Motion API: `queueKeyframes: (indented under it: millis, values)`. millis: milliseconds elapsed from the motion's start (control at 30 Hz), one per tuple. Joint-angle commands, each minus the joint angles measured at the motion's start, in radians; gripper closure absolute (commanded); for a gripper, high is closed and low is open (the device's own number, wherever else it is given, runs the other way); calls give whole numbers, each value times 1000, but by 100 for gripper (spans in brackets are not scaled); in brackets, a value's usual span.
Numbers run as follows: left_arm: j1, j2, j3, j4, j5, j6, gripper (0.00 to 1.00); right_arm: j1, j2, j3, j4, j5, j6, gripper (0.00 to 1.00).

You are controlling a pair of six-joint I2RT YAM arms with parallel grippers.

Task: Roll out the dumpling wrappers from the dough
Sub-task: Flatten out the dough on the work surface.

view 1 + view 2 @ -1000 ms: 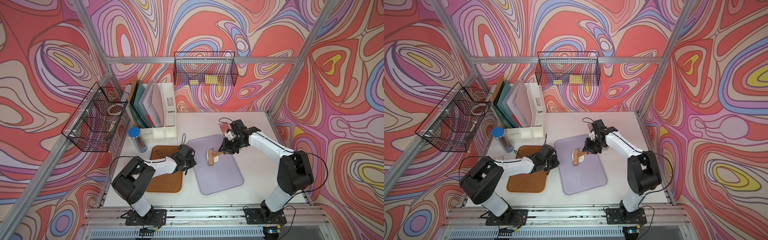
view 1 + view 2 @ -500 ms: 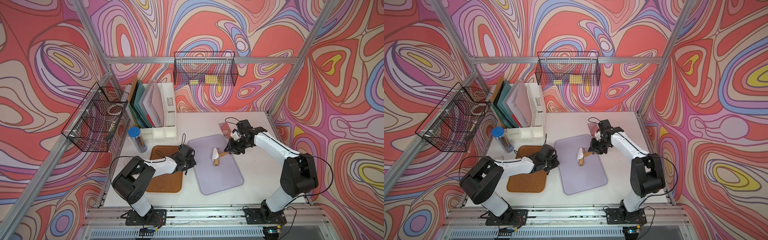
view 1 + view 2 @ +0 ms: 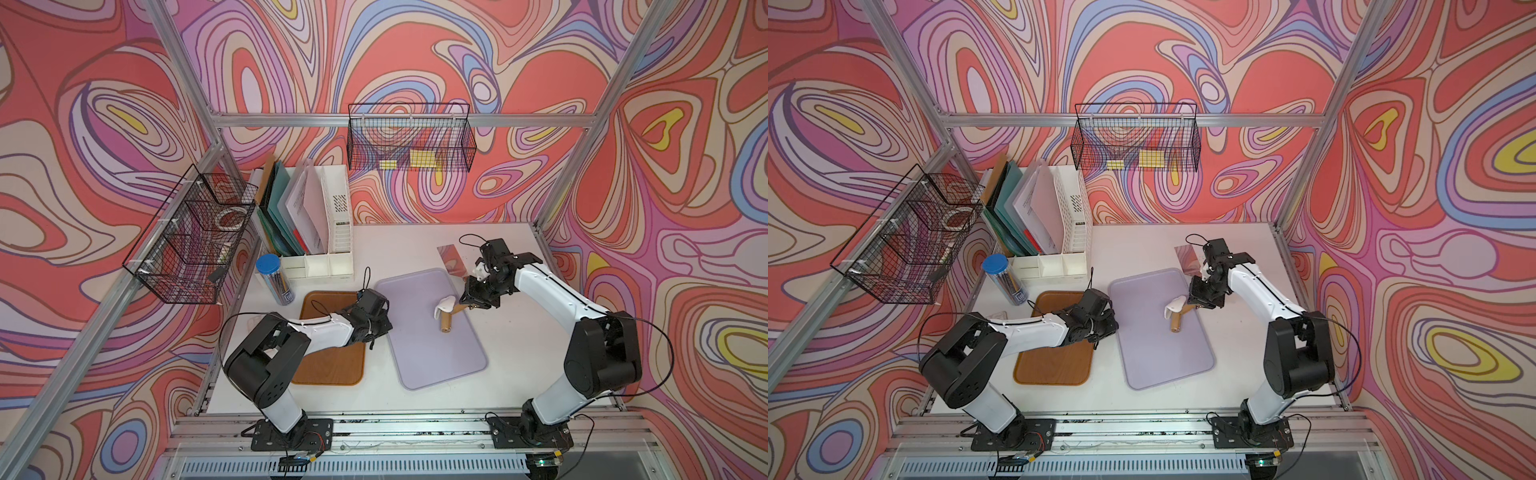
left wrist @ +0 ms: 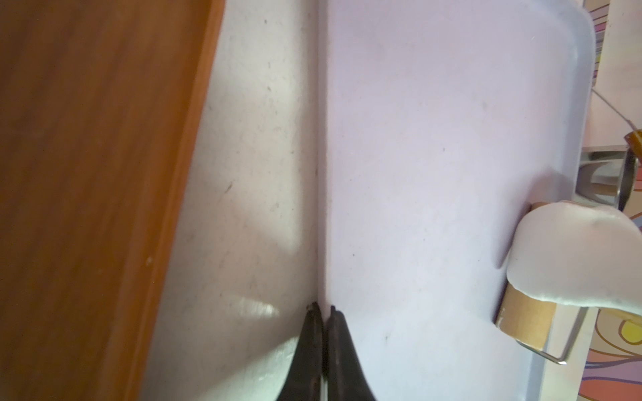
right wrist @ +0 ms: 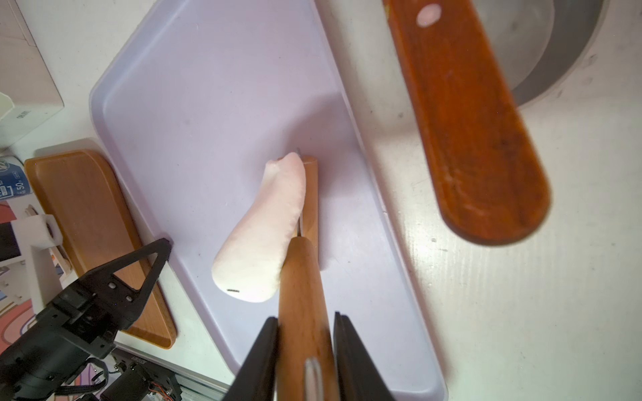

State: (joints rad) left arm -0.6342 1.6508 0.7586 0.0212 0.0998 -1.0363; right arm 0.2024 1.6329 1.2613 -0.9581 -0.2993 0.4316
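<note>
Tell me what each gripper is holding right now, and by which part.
The right gripper holds the wooden roller by its handle, dough clinging to its drum. The left gripper looks pinched shut on the rim of the purple tray.

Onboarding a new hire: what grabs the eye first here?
The loud swirl-patterned walls all round. Then white dough draped over a small wooden roller above the lavender tray mid-table, its handle clamped in the right gripper, while the left gripper pinches the tray's rim.
</note>
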Motion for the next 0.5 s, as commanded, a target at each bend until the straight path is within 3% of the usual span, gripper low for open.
queueKeyframes:
  millis: [0,200,467]
  values:
    - [5,14,-13,-31,19,12,100,-13,48,-45,-95,278,-28,100]
    - [5,20,-11,-25,26,12,100,99,23,106,-123,171,-39,100]
    - [5,19,-13,-21,39,16,100,229,114,263,-136,145,-22,100]
